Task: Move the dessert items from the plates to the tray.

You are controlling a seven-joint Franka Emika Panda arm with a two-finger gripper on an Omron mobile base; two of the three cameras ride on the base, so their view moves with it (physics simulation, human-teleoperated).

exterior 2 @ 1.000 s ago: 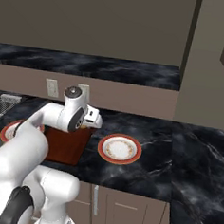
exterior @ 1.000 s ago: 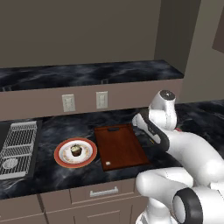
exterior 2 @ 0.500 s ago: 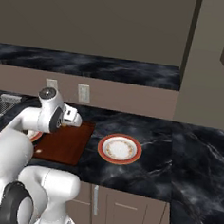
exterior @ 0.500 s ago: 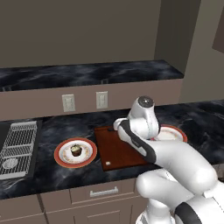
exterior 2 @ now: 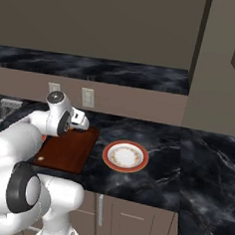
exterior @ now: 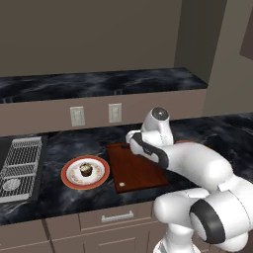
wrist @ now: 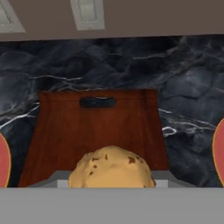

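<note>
My gripper [exterior: 130,140] [exterior 2: 82,121] hovers over the back part of the reddish-brown tray [exterior: 140,169] [exterior 2: 70,149], shut on the tan pastry ball [wrist: 111,168]. In the hand view the ball sits low in the middle, with the tray [wrist: 97,127] and its handle slot beyond it. The chocolate cupcake [exterior: 86,170] stands on the left orange-rimmed plate [exterior: 67,175], left of the tray. The right plate [exterior 2: 108,157] lies bare to the tray's right. Both plates' rims [wrist: 2,162] [wrist: 218,152] show at the hand view's side edges.
A grey metal rack [exterior: 21,161] lies at the far left of the dark marble counter. Two wall outlets [exterior: 77,116] [exterior: 114,112] sit on the backsplash behind the tray. A dark ledge [exterior: 99,81] overhangs the counter's back.
The arm has swung left from above the tray's right edge to above the tray, carrying the pastry ball. The right plate now shows bare.
</note>
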